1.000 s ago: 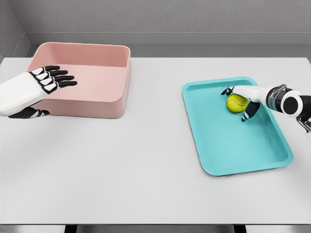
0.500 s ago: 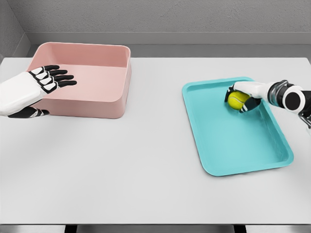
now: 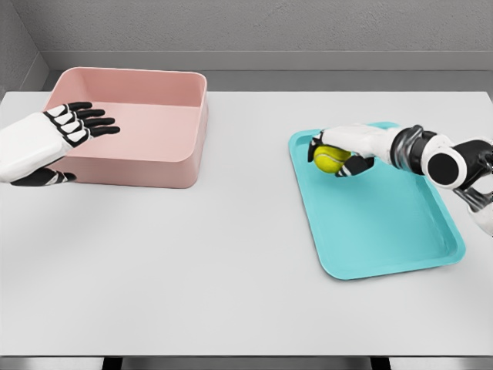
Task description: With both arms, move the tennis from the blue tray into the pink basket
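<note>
A yellow-green tennis ball (image 3: 330, 159) is held in my right hand (image 3: 339, 153), whose fingers curl over and under it above the far left corner of the blue tray (image 3: 385, 231). The right arm reaches in from the right edge. The pink basket (image 3: 139, 127) stands at the far left of the table. My left hand (image 3: 73, 129) hovers over the basket's near left wall, fingers stretched out flat and holding nothing.
The white table (image 3: 231, 254) spreads between the basket and the tray. A grey wall runs behind the table's far edge.
My right hand has closed on the tennis ball and carried it leftward, from the tray's far middle to its far left corner. The left hand has stayed nearly still.
</note>
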